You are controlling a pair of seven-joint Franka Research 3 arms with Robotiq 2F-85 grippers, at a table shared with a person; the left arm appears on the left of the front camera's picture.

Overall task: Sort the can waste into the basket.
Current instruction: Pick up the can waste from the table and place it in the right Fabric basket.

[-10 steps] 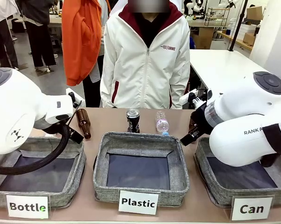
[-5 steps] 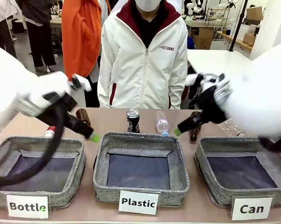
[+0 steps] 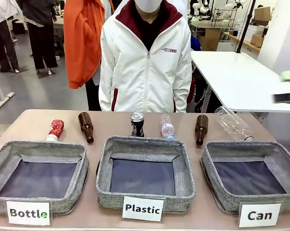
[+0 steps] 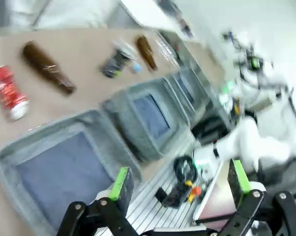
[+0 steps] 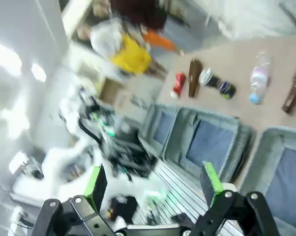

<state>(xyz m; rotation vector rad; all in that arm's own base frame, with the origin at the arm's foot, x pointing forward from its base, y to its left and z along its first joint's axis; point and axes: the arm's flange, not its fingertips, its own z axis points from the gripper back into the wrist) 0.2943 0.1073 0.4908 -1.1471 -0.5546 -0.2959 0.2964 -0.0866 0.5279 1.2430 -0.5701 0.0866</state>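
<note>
The red can (image 3: 55, 130) lies on its side on the table (image 3: 34, 118), far to the left, just behind the basket marked "Bottle" (image 3: 39, 148). The black can (image 3: 137, 124) stands up straight in the middle, just behind the basket marked "Plastic" (image 3: 145, 142). The basket marked "Can" (image 3: 241, 146) sits at the right end, and its dark bottom is bare (both cans are well apart from it). A person in a white jacket (image 3: 145, 62) stands at the far side. The left claw (image 4: 179, 179) is up high, looking down at the table, with its two green-tipped fingers wide apart and nothing between them. The right claw (image 5: 153, 183) is up high too, fingers wide apart, holding nothing.
</note>
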